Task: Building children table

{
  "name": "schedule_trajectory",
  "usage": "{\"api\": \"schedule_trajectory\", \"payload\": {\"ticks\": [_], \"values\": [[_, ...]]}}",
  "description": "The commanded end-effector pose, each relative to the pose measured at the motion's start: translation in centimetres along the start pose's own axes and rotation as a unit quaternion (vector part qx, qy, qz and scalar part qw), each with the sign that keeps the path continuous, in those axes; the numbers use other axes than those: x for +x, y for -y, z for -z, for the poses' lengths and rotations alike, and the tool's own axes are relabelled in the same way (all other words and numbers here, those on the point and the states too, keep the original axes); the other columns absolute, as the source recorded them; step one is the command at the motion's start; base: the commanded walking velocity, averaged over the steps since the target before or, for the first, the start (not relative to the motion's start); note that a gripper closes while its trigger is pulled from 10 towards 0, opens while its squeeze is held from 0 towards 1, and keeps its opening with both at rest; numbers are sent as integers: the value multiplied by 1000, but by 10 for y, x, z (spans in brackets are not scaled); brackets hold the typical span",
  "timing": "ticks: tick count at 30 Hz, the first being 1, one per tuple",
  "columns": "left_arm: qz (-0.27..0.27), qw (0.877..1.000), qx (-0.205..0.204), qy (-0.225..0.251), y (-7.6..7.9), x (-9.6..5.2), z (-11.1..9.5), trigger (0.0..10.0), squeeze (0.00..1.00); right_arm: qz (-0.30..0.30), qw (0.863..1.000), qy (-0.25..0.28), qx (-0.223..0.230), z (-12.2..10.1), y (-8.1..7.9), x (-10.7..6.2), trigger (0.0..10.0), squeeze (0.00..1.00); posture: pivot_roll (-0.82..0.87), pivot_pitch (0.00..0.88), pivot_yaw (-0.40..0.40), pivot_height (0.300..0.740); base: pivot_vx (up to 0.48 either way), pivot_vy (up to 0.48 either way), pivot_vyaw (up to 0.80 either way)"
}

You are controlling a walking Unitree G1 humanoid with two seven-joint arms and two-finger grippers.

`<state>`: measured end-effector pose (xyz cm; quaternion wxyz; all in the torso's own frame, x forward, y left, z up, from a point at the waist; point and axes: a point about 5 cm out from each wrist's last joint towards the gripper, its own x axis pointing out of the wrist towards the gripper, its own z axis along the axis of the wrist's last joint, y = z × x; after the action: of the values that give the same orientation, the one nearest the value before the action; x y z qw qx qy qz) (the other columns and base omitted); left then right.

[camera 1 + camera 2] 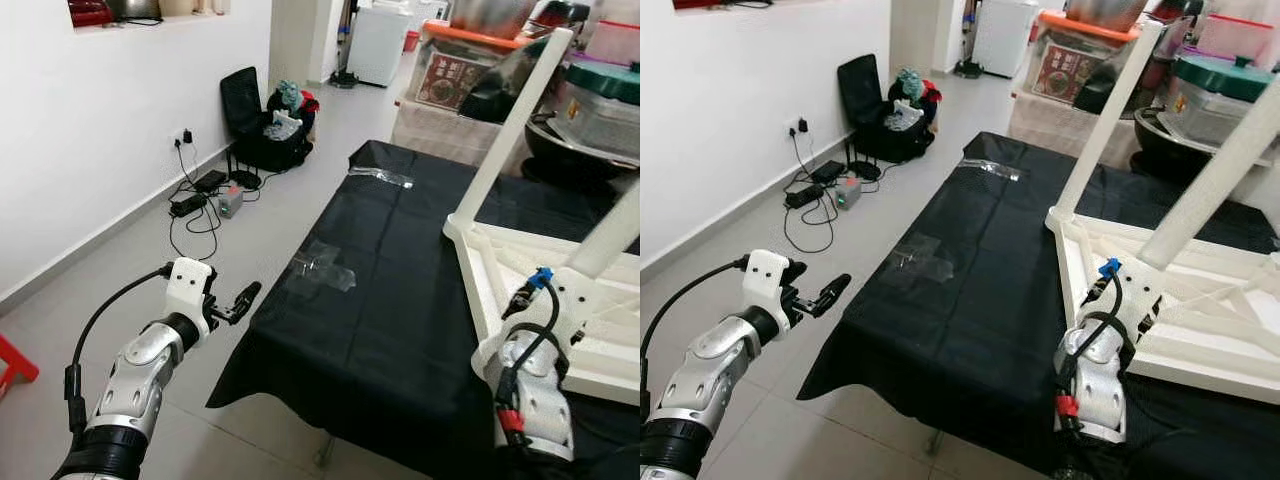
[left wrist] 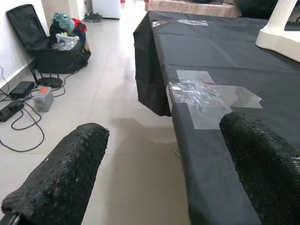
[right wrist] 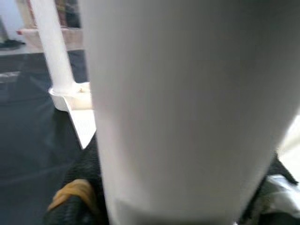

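A white children's table [image 1: 1200,345] lies upside down on a larger table draped in black cloth [image 1: 400,300], at its right side. One white leg [image 1: 515,120] stands fixed at the far corner. A second white leg [image 1: 1215,175] rises at a slant from the near corner. My right gripper [image 3: 178,197] is shut around this leg near its base, and the black fingers [image 3: 77,187] show on either side of it. My left gripper [image 1: 243,297] hangs open and holds nothing, over the floor just off the cloth's left edge.
Clear tape patches [image 2: 206,96] stick to the cloth near its left edge. On the floor by the wall lie cables, a power strip [image 1: 188,204] and an open black suitcase [image 1: 262,125]. Boxes and pots [image 1: 600,95] crowd the back right.
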<state>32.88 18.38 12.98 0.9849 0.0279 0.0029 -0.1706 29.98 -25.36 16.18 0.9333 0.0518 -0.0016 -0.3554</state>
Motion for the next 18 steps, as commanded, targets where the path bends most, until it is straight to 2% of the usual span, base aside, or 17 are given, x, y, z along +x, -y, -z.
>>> {"api": "schedule_trajectory", "payload": {"ticks": [1,2,3,4,5,6,7,8,9,10,11,12,13,14,18], "values": [[6,1000,1,-2,3,1,2,10000,0,-73,997,15,26,-8,-6,6,10000,0,55,0,-129,740,0,0,0],[7,1000,2,-2,3,1,2,10000,0,-188,981,31,39,-17,-22,5,10000,0,55,0,-127,740,0,0,0],[7,1000,2,-2,3,1,2,10000,0,-188,981,31,39,-17,-22,5,10000,0,55,0,-127,740,0,0,0],[8,1000,2,-2,3,1,1,10000,0,-267,962,41,44,-22,-32,2,10000,0,55,0,-127,740,0,0,0],[8,1000,2,-2,3,1,1,10000,0,-267,962,41,44,-22,-32,2,10000,0,55,0,-127,740,0,0,0],[9,1000,2,-1,3,2,1,10000,0,-326,943,45,46,-27,-38,-1,10000,0,60,0,-129,740,0,0,0],[9,1000,2,-1,3,2,1,10000,0,-326,943,45,46,-27,-38,-1,10000,0,60,0,-129,740,0,0,0],[9,1000,3,-1,3,2,1,10000,0,-391,918,50,34,-31,-44,-7,10000,0,54,0,-126,740,0,0,0],[10,1000,3,0,3,2,1,10000,0,-433,900,50,20,-33,-50,-11,10000,0,59,0,-131,740,0,0,0],[10,1000,3,0,3,2,1,10000,0,-433,900,50,20,-33,-50,-11,10000,0,59,0,-131,740,0,0,0],[10,1000,4,1,3,3,0,10000,0,-460,886,53,3,-32,-56,-12,10000,0,67,0,-134,740,0,0,0],[10,1000,4,1,3,3,0,10000,0,-460,886,53,3,-32,-56,-12,10000,0,67,0,-134,740,0,0,0],[10,1000,4,2,3,3,-1,10000,0,-481,875,49,-9,-30,-63,-12,10000,0,70,0,-136,740,0,0,0],[10,1000,4,2,3,3,-1,10000,0,-481,875,49,-9,-30,-63,-12,10000,0,70,0,-136,740,0,0,0],[7,1000,6,3,1,1,-2,10000,0,-510,858,45,-23,-25,-77,-13,10000,0,84,0,-141,740,0,0,0]]}}
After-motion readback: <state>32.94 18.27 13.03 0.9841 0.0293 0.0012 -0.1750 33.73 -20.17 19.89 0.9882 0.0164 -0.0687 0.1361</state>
